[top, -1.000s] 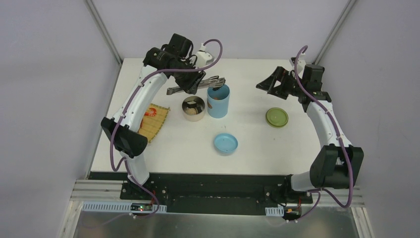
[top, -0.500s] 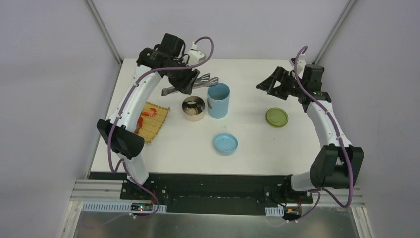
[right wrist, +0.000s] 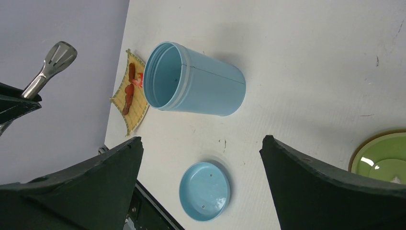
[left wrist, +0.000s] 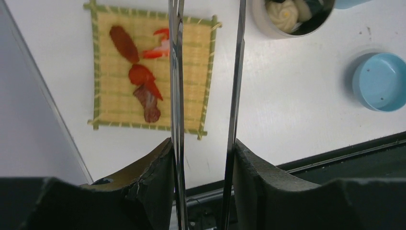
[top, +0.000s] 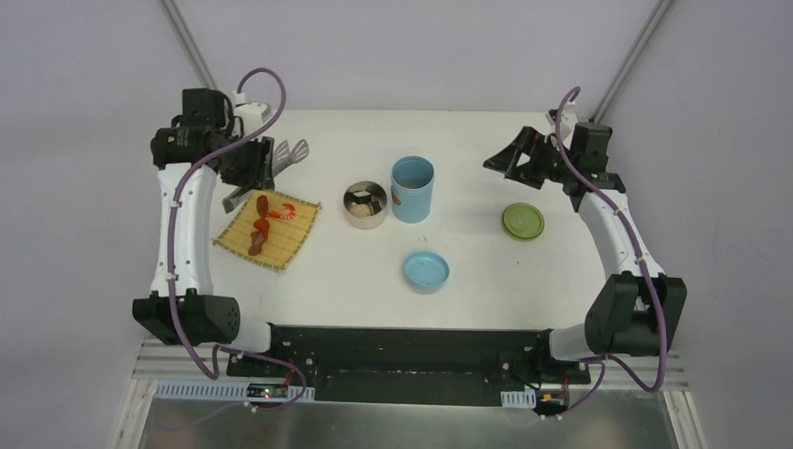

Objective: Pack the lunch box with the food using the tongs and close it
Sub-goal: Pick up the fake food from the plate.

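Observation:
My left gripper [top: 251, 161] is part open, holding the silver tongs [top: 285, 154], high over the table's far left; both thin arms [left wrist: 176, 72] run between its pads and stand apart. Below them the bamboo mat [left wrist: 107, 96] holds an orange-red shrimp [left wrist: 160, 48], a red piece [left wrist: 143, 76] and brown sausage bits [left wrist: 149, 103]. The steel bowl [top: 366, 204] holds pale food [left wrist: 282, 9]. The light-blue cylinder [top: 412, 189] stands upright and uncovered beside it. The blue lid [top: 426, 271] lies upside down nearer the front; the green lid [top: 523, 222] lies on the right. My right gripper [top: 510, 159] hangs open with nothing in it.
Grey walls and slanted frame posts close in the table's back and sides. The black mounting rail runs along the near edge. In the right wrist view the tongs' flat tip [right wrist: 57, 55] shows at the far left, above the mat [right wrist: 129, 93].
My left arm has swung left with the tongs, from over the blue cylinder to above the mat's far corner. The mat and its food are now uncovered. The right arm is still.

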